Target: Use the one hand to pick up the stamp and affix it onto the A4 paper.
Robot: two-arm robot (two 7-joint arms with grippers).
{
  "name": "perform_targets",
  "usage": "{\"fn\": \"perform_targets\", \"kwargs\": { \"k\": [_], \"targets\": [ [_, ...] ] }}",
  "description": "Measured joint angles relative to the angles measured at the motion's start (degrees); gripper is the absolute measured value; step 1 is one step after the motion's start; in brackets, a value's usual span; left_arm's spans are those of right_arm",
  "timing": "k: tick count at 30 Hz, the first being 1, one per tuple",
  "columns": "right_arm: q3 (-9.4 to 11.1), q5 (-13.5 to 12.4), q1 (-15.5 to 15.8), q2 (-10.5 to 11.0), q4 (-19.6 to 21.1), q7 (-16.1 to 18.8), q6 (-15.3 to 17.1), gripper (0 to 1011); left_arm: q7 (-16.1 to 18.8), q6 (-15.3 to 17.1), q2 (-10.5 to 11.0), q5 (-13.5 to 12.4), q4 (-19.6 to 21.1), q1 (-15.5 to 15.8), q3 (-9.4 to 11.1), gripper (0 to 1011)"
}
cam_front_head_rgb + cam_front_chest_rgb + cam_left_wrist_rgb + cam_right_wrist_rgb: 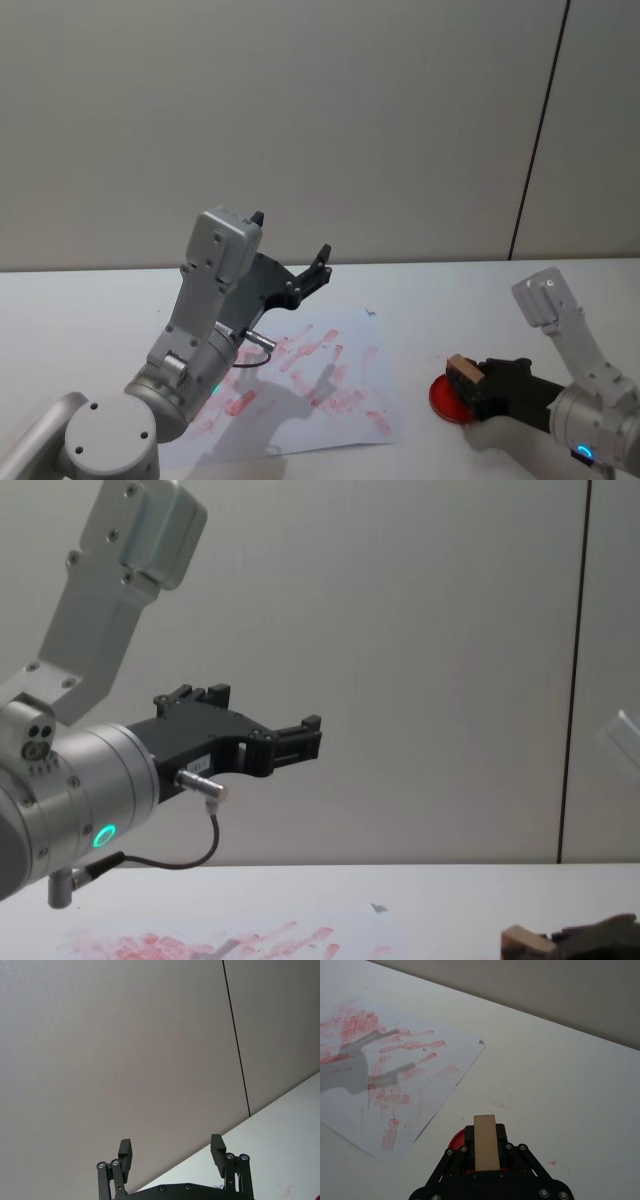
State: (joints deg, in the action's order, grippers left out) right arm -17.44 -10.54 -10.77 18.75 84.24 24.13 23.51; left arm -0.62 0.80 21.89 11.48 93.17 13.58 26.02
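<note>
Your right tool (486, 1160) pinches the wooden stamp (485, 1141) directly over the red ink pad (446, 399), about to set it down and let go; the A4 paper (352, 400) lies beside it on the surface (560, 1090). Your left tool (171, 1154), spread, hangs raised, clear of the paper.

A plain white bench (440, 300) meets a grey wall behind. Lying flat on it is a white A4 paper sheet (300, 385) smeared with red and pink ink prints. Just beside the sheet's right edge sits a round red pad (443, 398).
</note>
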Motion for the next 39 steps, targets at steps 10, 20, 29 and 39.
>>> {"fn": "perform_targets", "kwargs": {
  "k": [10,20,29,39],
  "targets": [
    [-0.2,0.4,0.3,0.2,-0.5,0.2,-0.4,221,0.0,0.0,0.0,0.0,0.0,0.0,0.0,1002],
    [-0.4,0.7,0.2,0.1,-1.0,0.3,-0.8,481,0.0,0.0,0.0,0.0,0.0,0.0,0.0,1001],
    [-0.5,0.8,0.2,0.1,-1.2,0.3,-1.0,740,0.0,0.0,0.0,0.0,0.0,0.0,0.0,1001],
    [-0.5,0.9,0.1,0.1,-1.3,0.4,-1.1,1001,0.0,0.0,0.0,0.0,0.0,0.0,0.0,1001]
  ]
}}
